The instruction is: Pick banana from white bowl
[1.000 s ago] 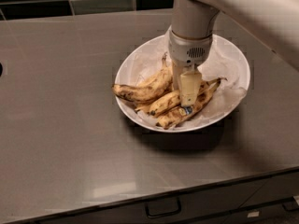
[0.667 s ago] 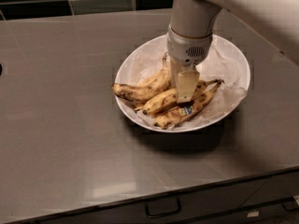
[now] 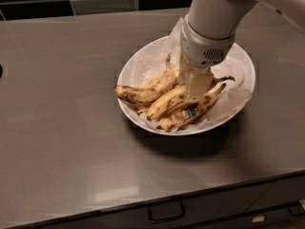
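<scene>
The end effector (image 3: 194,93) was positioned down inside the white bowl (image 3: 143,63) on the table (image 3: 62,128), right over the banana (image 3: 164,103), with its gripper closed.

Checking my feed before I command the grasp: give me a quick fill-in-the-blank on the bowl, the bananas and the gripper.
1. The white bowl holds ___ bananas.
2. The gripper is low in the bowl, over the plain banana, the ___ one of the row.
3. The banana nearest the front rim carries a blue-white ___.
Missing words: three; middle; sticker.
</scene>
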Robot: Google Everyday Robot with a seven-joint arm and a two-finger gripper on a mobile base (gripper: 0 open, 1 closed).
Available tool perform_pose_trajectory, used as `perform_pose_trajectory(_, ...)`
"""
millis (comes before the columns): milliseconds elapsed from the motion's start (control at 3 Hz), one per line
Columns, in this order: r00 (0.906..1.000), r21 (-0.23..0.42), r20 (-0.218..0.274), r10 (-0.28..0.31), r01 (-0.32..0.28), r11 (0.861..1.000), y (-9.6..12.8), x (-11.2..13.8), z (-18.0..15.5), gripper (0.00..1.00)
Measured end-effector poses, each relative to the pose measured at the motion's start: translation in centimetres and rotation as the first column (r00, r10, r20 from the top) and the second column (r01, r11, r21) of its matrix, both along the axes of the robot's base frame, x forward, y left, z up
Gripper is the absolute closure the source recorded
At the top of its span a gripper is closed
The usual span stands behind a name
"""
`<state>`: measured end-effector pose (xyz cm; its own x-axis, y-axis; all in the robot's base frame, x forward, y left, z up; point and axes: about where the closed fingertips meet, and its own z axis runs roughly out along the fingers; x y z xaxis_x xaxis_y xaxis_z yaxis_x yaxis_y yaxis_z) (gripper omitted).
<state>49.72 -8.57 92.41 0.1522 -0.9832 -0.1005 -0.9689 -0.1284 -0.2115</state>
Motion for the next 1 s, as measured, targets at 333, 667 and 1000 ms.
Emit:
perform_pose_trajectory(333,0.9962,0.087,0.085,0.02,-0.027,0.996,-0.6,-1.0,1.3,1.0)
perform_pose_trajectory(667,0.9853,0.18,0.166,0.04,-0.07,0.981,-1.3,-1.9,2.5,1.0)
perform_pose_trajectory(1000,0.9824,0.195,0.18,0.052,-0.087,0.977,-1.1,-2.0,2.8,1.0)
